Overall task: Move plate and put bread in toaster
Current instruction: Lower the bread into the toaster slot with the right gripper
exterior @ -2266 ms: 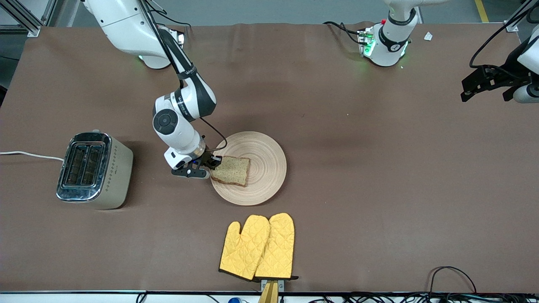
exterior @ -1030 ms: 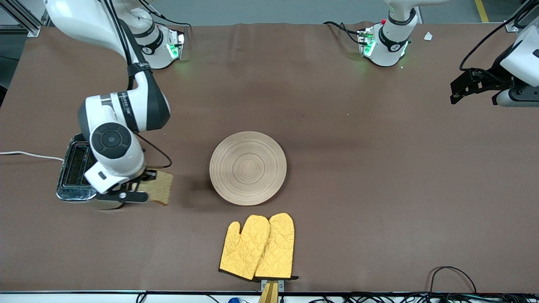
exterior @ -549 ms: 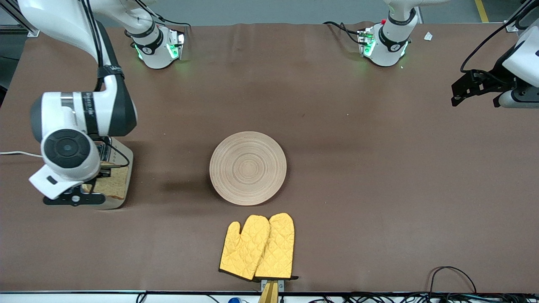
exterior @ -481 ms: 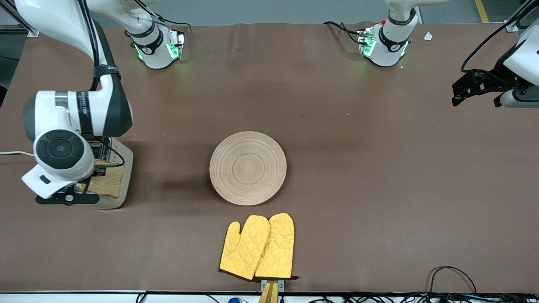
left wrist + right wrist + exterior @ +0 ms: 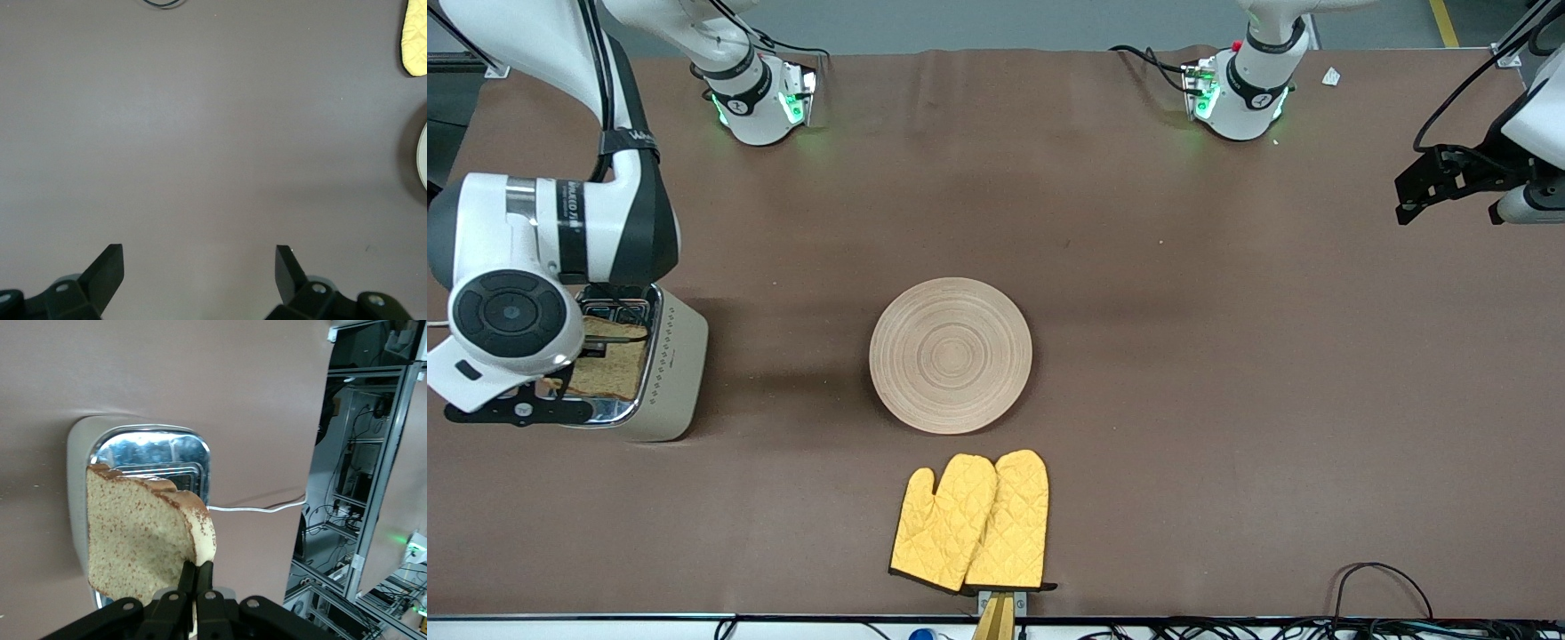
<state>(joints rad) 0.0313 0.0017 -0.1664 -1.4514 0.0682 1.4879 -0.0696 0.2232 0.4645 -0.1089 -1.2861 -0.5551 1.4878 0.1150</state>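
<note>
A: Over toaster (image 5: 627, 360): right gripper (image 5: 195, 587) clamped on bread (image 5: 143, 533) edge, slice tilted above slots. Plate (image 5: 951, 355) mid-table, bare.
B: Risk: catching on chrome rim if misaligned. Left gripper (image 5: 200, 270)?
A: Parked wide open over its table end, waiting.

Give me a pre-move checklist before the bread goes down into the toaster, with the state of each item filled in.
1. Right gripper shut on the bread: ok.
2. Bread over the toaster top: ok.
3. Bread edge lined up with a slot: cannot tell; the slice hides the slots.
4. Slots free of anything else: ok, seen empty earlier.
5. Plate bare and apart from the toaster, at mid-table: ok.
6. Left gripper open, waiting over bare table at the left arm's end: ok.
</note>
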